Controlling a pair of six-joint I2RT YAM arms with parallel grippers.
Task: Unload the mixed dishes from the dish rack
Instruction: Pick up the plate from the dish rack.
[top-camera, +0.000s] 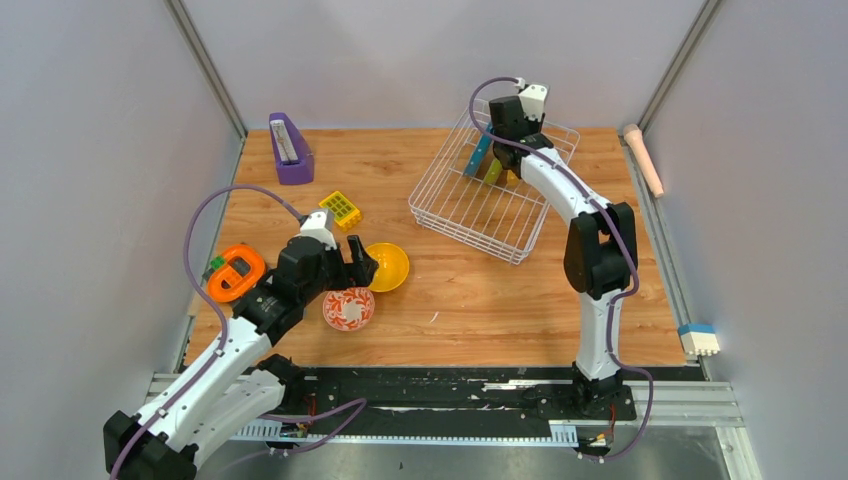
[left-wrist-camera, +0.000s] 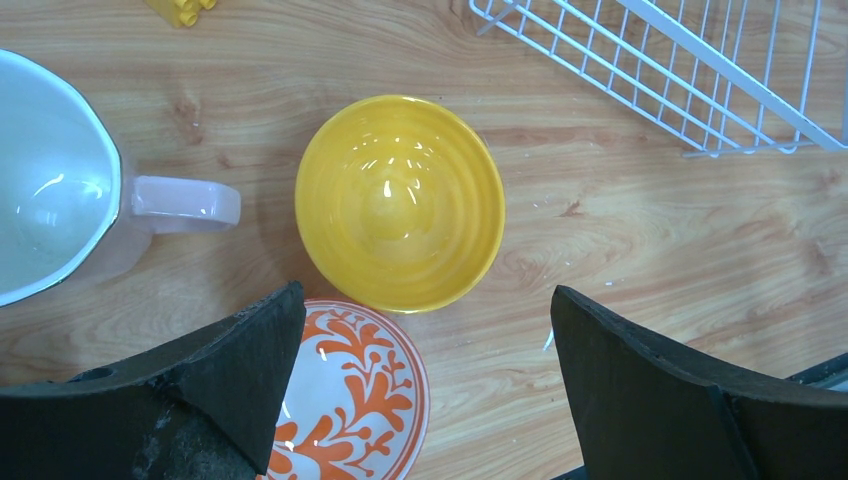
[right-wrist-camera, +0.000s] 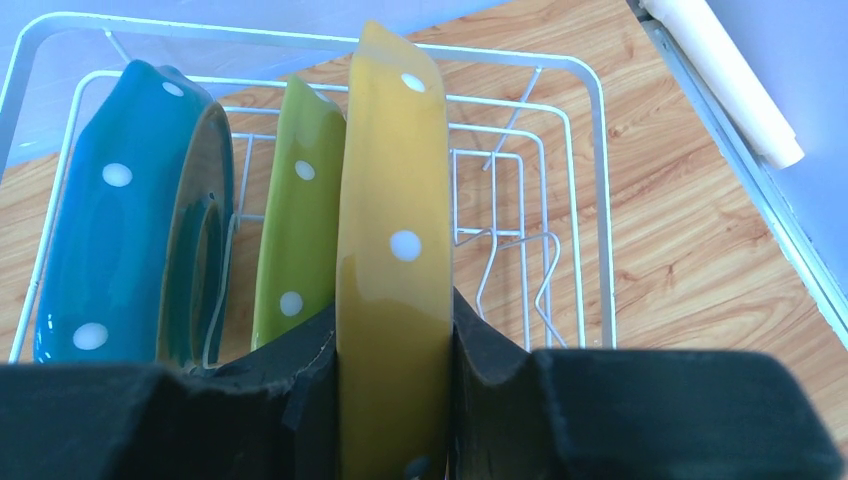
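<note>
The white wire dish rack (top-camera: 470, 215) stands at the back right of the table. In it, upright on edge, are a blue dotted plate (right-wrist-camera: 120, 240), a green one (right-wrist-camera: 300, 230) and a yellow one (right-wrist-camera: 395, 230). My right gripper (right-wrist-camera: 393, 330) is shut on the yellow plate's rim, one finger on each face. The plain yellow bowl (left-wrist-camera: 400, 200) and the red-and-white patterned bowl (left-wrist-camera: 350, 400) sit side by side on the table. My left gripper (left-wrist-camera: 425, 330) hovers open above them, holding nothing. A pale pinkish cup (left-wrist-camera: 50, 190) with a handle stands to the left of the yellow bowl.
A purple wedge holder (top-camera: 290, 150) stands at the back left, with a yellow grid block (top-camera: 341, 209) near it. An orange round gadget (top-camera: 236, 272) lies by the left arm. A pink roll (top-camera: 644, 158) lies on the right rail, and a blue-and-white block (top-camera: 698, 340) further forward.
</note>
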